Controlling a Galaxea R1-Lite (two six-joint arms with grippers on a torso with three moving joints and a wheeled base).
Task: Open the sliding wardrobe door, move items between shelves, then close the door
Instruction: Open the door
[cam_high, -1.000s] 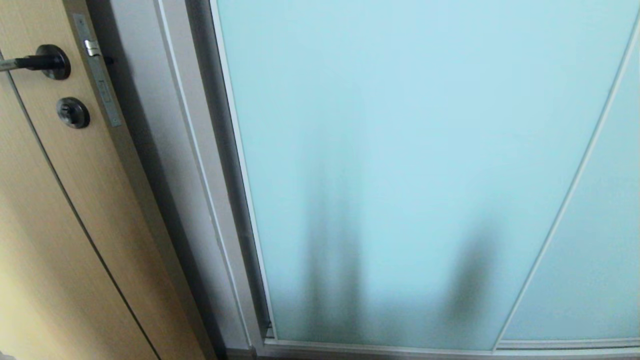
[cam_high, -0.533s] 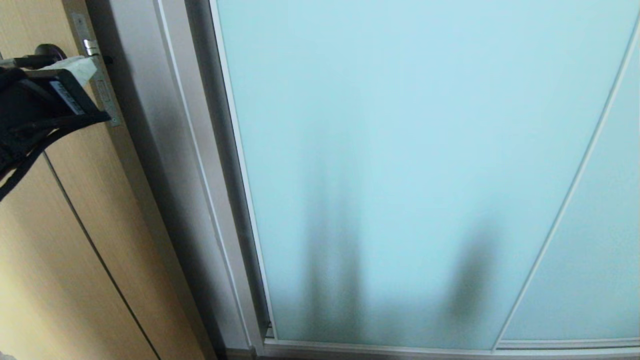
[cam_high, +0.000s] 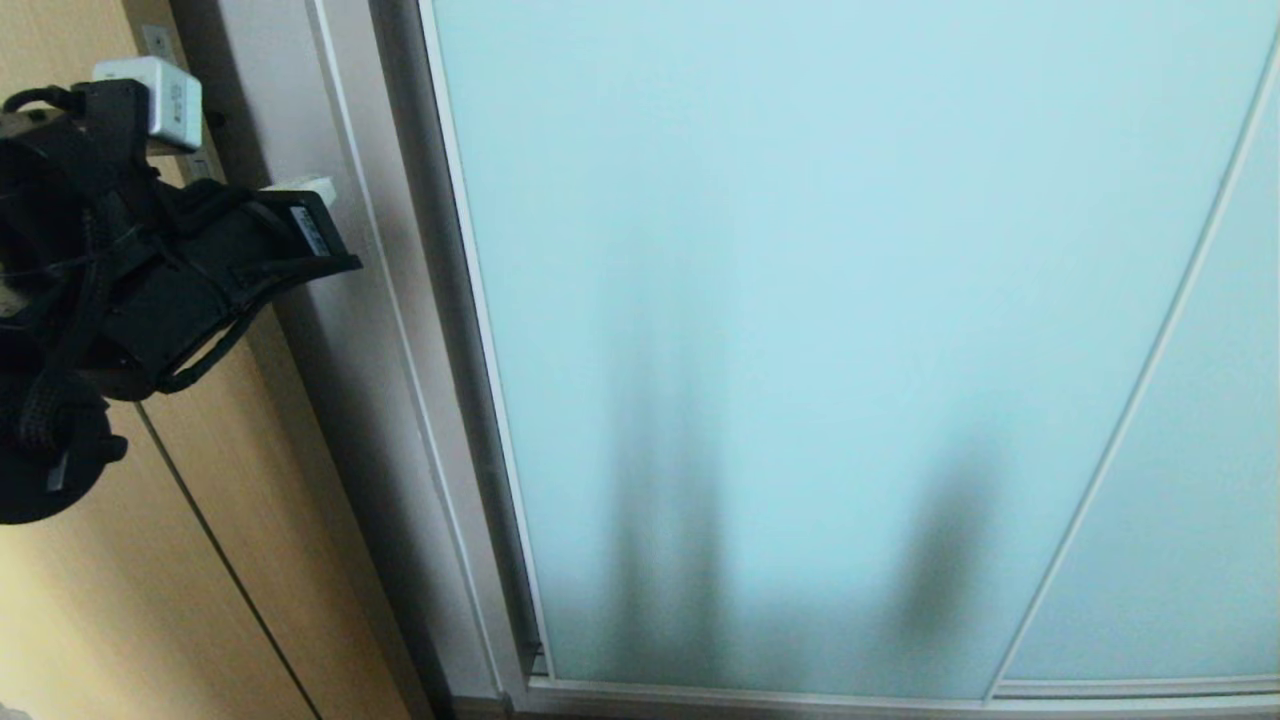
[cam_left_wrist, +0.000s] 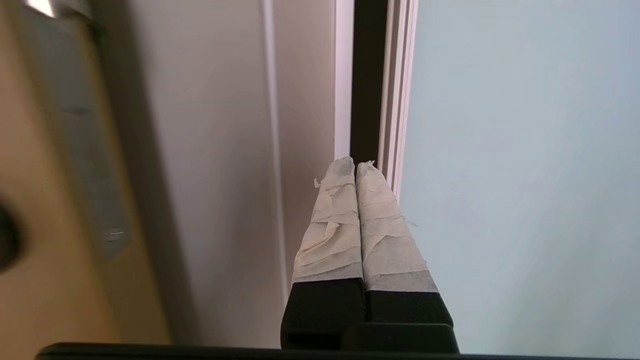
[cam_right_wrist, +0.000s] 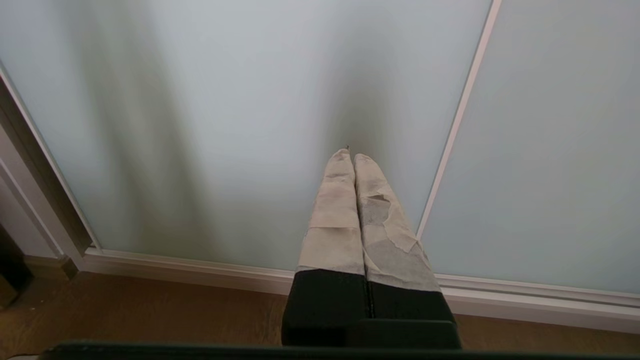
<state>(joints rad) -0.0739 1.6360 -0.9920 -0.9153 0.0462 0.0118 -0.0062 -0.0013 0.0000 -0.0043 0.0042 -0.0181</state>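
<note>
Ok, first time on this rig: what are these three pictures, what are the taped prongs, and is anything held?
The wide picture is from the robot's head, looking at a closed wardrobe. The big pale frosted panel is the sliding wardrobe door; the wooden door stands to its left. The black shape at the left is the robot's left arm, ending in the left gripper, near the white frame beside the panel.

The other two pictures come from cameras on the wrists, behind the fingers. The taped prongs are those fingers. In the left wrist view the left gripper is shut and empty, pointing at the dark gap along the panel's edge. In the right wrist view the right gripper is also shut and empty, low before the glass, above the wooden floor.
</note>
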